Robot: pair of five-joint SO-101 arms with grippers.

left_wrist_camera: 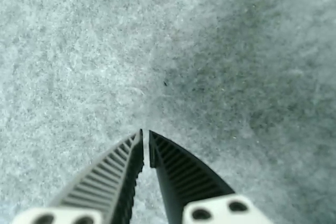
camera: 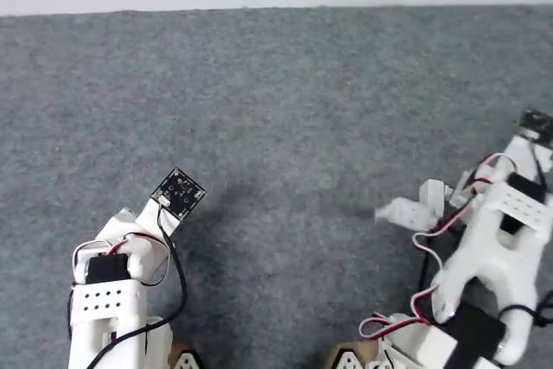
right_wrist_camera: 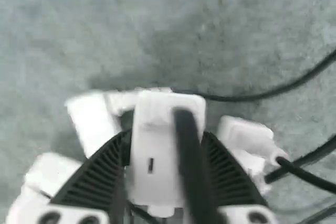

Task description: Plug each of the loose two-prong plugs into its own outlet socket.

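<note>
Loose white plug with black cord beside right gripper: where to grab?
Pinch the loose plug across the long sides of its white body, from above, clear of the end where its black cord exits. It lies flat on the mat, top exposed. The right gripper is slightly open around a second plug.

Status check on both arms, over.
Left gripper shut, empty, over carpet. Right gripper slightly open around white plug. Around it: neighbouring plugs, black cables.

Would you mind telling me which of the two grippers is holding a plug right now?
The right gripper: it has a white plug between its ribbed fingers. The left gripper is shut on nothing above the grey mat.
</note>
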